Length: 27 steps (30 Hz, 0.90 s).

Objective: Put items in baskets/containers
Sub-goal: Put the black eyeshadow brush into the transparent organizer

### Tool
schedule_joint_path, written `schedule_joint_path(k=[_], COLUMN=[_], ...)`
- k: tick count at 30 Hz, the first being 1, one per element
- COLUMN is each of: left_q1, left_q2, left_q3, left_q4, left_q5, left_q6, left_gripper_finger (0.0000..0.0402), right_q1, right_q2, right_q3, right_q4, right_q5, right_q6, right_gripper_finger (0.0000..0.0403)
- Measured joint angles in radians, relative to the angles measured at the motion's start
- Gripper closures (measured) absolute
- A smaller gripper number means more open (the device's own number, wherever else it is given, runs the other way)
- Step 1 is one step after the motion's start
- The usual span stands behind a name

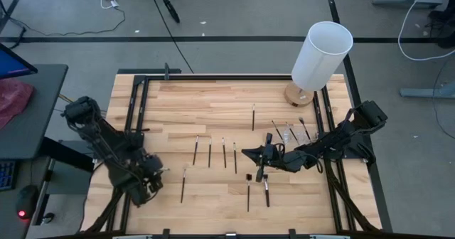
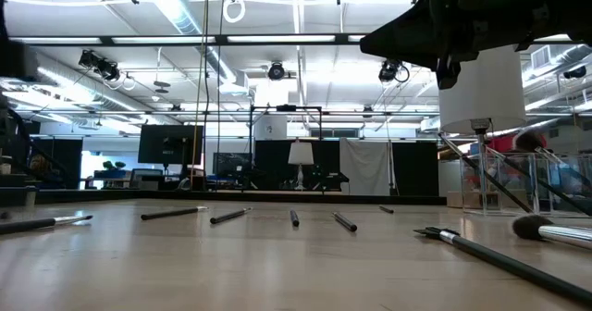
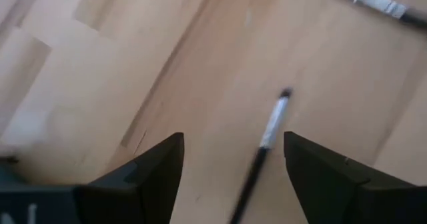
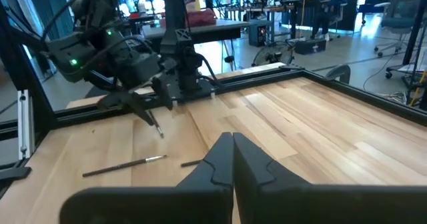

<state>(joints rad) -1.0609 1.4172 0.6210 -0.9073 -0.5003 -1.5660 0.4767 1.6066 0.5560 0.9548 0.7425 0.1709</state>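
Nearest the front edge of the bench [image 1: 213,104], the left tool [image 1: 153,173] hangs low at the left-hand side, its two fingers [image 3: 153,174] spread wide with nothing between them. One thin brush [image 3: 270,127] lies on the wood in that gap, its silver ferrule just ahead of the fingers. In the right wrist view the left tool looks to be touching or nearly touching the top of a brush, but I cannot tell which.

These brushes look light, stiff and thin, lying flat on smooth wood, so they would likely roll or skid if nudged. The dark handle near the ferrule seems the surest place to pinch, straight down across the shaft.

A little farther in, the right tool [image 1: 250,153] reaches from the right side towards the middle, its arm stretched low and nearly level. Its fingers [image 4: 230,164] are pressed together, and I see nothing held.

More brushes [image 1: 210,152] lie in a loose row across the middle, a few near the right tool. Beyond them, right of centre, the clear holder [image 1: 291,134] is barely visible, with a few brushes at it. At the far right corner stands a tall white cylinder [image 1: 321,54].
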Motion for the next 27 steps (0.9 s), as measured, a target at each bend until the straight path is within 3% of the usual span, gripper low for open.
schedule_joint_path(k=[5, 9, 21, 27], left_q1=[-0.052, -0.077, -0.041, 0.025], left_q2=[0.003, 0.007, 0.015, 0.017], left_q3=[-0.119, -0.168, -0.198, -0.274], left_q4=[0.215, 0.271, 0.302, 0.407], left_q5=[-0.029, -0.069, -0.157, -0.287], left_q6=[0.002, -0.014, 0.002, -0.024], left_gripper_finger=[0.0161, 0.0194, 0.0384, 0.0386], right_q1=[0.000, 0.000, 0.000, 0.000], right_q2=[0.000, 0.000, 0.000, 0.000], right_q3=[0.000, 0.000, 0.000, 0.000], right_q4=[-0.001, -0.001, 0.001, 0.001], right_q5=[0.000, 0.000, 0.001, 0.001], right_q6=[0.003, 0.003, 0.004, 0.003], right_gripper_finger=[0.0401, 0.0401, 0.0401, 0.0401])
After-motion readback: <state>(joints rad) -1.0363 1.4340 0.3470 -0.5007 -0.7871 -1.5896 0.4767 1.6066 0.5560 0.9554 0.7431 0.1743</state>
